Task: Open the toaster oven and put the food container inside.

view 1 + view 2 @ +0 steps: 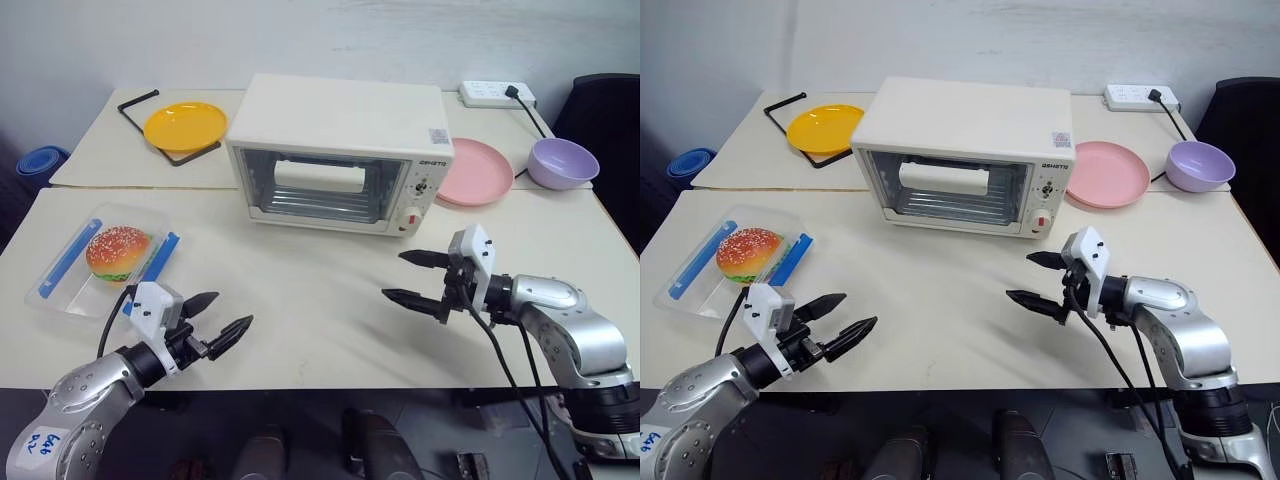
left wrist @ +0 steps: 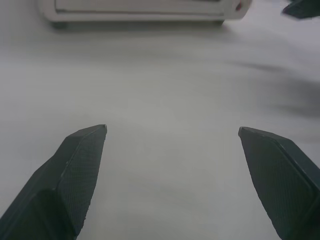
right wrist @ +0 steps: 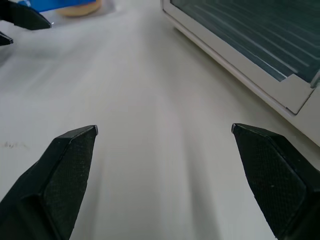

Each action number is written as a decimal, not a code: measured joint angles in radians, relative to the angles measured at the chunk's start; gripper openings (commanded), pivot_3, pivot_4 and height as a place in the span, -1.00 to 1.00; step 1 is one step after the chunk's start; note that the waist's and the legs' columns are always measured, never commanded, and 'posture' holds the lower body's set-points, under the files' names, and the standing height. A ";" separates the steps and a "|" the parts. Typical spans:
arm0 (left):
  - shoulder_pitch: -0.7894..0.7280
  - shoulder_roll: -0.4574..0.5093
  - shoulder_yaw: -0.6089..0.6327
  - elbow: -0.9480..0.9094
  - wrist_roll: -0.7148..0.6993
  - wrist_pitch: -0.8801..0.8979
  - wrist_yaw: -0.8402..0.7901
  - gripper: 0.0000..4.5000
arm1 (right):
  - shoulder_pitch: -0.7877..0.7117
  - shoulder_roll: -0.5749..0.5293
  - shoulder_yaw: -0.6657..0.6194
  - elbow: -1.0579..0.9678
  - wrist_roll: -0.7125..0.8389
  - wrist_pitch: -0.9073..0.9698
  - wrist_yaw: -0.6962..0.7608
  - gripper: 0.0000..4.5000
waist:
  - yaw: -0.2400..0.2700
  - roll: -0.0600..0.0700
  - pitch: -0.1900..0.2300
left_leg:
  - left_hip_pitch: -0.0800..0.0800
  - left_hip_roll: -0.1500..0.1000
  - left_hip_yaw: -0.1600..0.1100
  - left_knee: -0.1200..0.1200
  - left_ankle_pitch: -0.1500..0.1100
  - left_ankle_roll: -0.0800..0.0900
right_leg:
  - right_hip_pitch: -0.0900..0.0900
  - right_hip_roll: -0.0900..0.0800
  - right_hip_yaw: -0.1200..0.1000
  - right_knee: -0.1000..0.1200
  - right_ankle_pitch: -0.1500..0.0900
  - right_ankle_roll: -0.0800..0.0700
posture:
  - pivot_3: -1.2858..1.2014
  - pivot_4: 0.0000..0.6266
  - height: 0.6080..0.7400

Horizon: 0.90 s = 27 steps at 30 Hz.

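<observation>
The bench point(image 1: 320, 330) spans most of the frame, pale and bare in the middle. The oven point(image 1: 340, 150) stands at upper centre, door closed, glass front facing the camera, knobs and a red button at its right end. The container point(image 1: 105, 258) lies at the left of the frame, on the bench, well apart from the oven; it is clear with blue strips on two sides and a sesame-bun burger inside.

A pink plate point(image 1: 473, 171) lies just right of the oven, with a purple bowl point(image 1: 563, 162) further right near the bench edge. A yellow plate point(image 1: 185, 126) sits at upper left on a black wire stand. A white power strip point(image 1: 498, 94) rests at upper right.

The left claw point(image 1: 222, 318) hangs at lower left over the bench, just below and right of the container, fingers spread wide, holding and touching nothing. The right claw point(image 1: 412, 277) sits at centre right, below the oven's right end, fingers likewise spread wide and empty, pointing toward the middle of the frame, with bare bench between them.
</observation>
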 measured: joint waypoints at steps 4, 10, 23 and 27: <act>-0.077 0.010 0.018 -0.001 -0.055 0.027 0.011 1.00 | -0.089 0.051 0.043 0.042 -0.021 -0.001 -0.021 1.00 | 0.000 0.000 0.000 | 0.000 0.000 0.000 0.000 0.000 0.000 | 0.000 0.001 0.000 0.001 0.000 0.000 | 0.03 -0.52 1.00; -0.214 0.185 0.105 0.014 -0.161 0.089 -0.036 1.00 | -0.257 0.160 0.094 0.204 -0.069 -0.038 -0.057 1.00 | -0.003 0.000 0.001 | 0.000 0.001 0.000 -0.001 0.000 0.000 | -0.003 0.002 -0.001 0.003 0.003 0.004 | 0.03 -0.52 1.00; -0.278 0.296 0.176 0.023 -0.241 0.139 -0.098 1.00 | -0.402 0.234 0.099 0.356 -0.064 -0.070 -0.044 1.00 | -0.005 0.002 0.002 | -0.012 0.001 0.002 -0.002 -0.003 -0.006 | -0.019 0.001 0.001 0.006 0.004 0.006 | 0.03 -0.52 1.00; -0.284 0.296 0.172 0.045 -0.228 0.132 -0.098 1.00 | -0.404 0.235 0.083 0.344 -0.058 -0.070 -0.034 1.00 | -0.004 0.002 0.002 | -0.012 0.002 0.002 -0.002 -0.003 -0.006 | -0.019 0.001 0.000 0.007 0.004 0.006 | 0.03 -0.52 1.00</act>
